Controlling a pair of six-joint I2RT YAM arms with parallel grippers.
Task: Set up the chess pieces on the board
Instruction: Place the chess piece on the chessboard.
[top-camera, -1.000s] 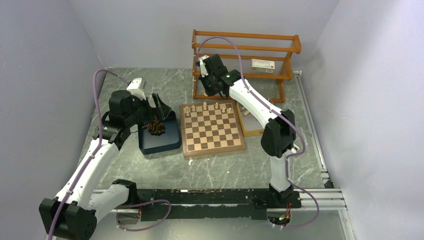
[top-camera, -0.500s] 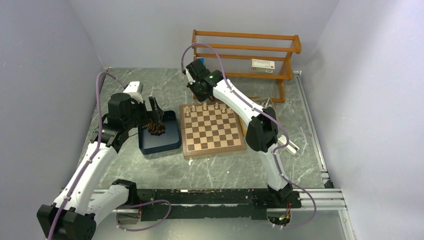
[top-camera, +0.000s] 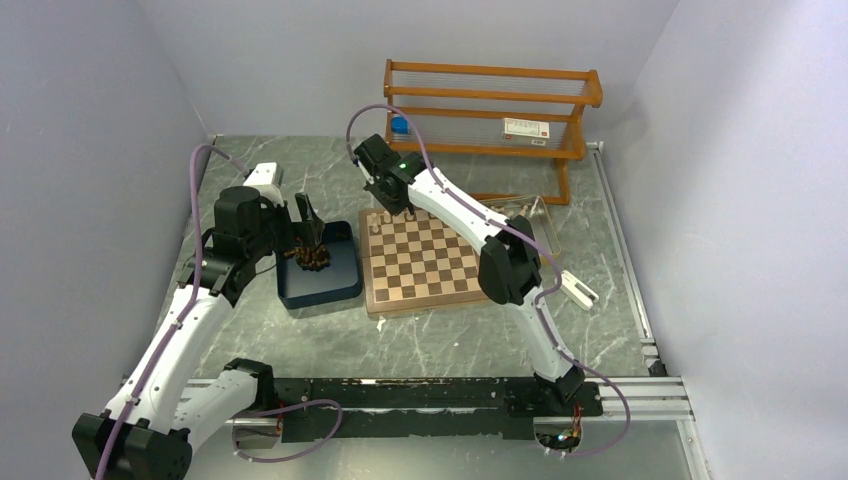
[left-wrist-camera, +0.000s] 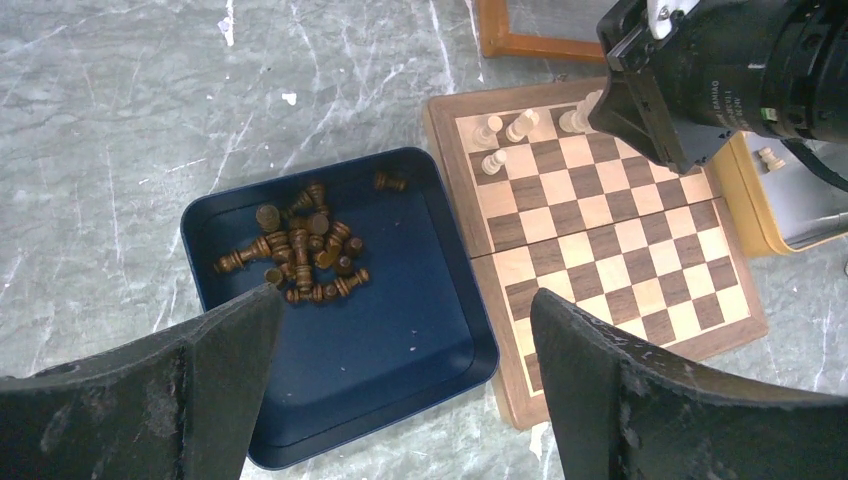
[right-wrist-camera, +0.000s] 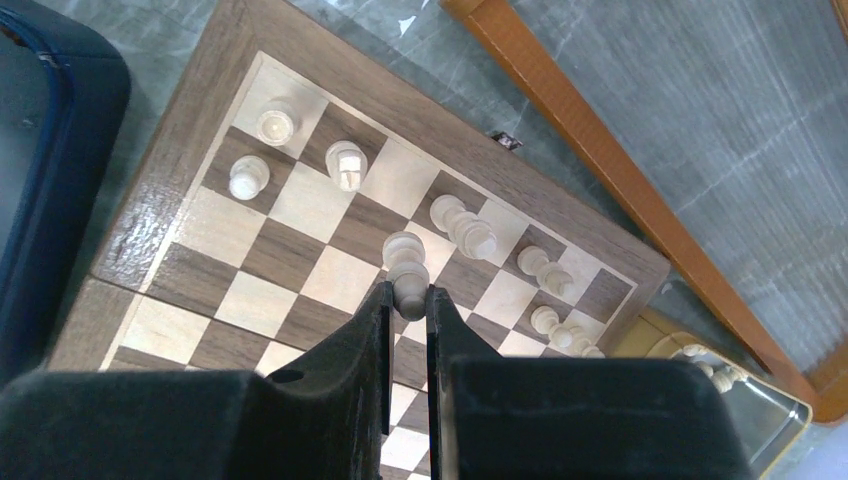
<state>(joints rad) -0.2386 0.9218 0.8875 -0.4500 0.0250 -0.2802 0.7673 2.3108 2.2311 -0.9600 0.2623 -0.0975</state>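
Near left, over the one dark blue tray (left-wrist-camera: 420, 350): left gripper (left-wrist-camera: 405, 298), wide-open jaws, nothing between them. In that tray, a loose heap of dark brown chess pieces (left-wrist-camera: 300, 260), roughly sixteen, too tangled for an exact count, plus one lying apart toward the far edge. Just right of the tray: one square wooden chessboard (left-wrist-camera: 610, 250), eight by eight in light tan and dark brown, brown border, fold seam across the middle. Over its far left part: right gripper (right-wrist-camera: 407, 292), jaws nearly closed on the head of one pale cream piece (right-wrist-camera: 405, 262); contact between base and board not clear. Around it, on the two far rows, six or seven pale cream pieces (right-wrist-camera: 275, 122), upright. Right of the board, one shallow tan tray (left-wrist-camera: 752, 205) with a few more pale ones. Farthest back, one wooden rack (top-camera: 495, 72) with a white labelled box (top-camera: 525, 128), print too small to read.
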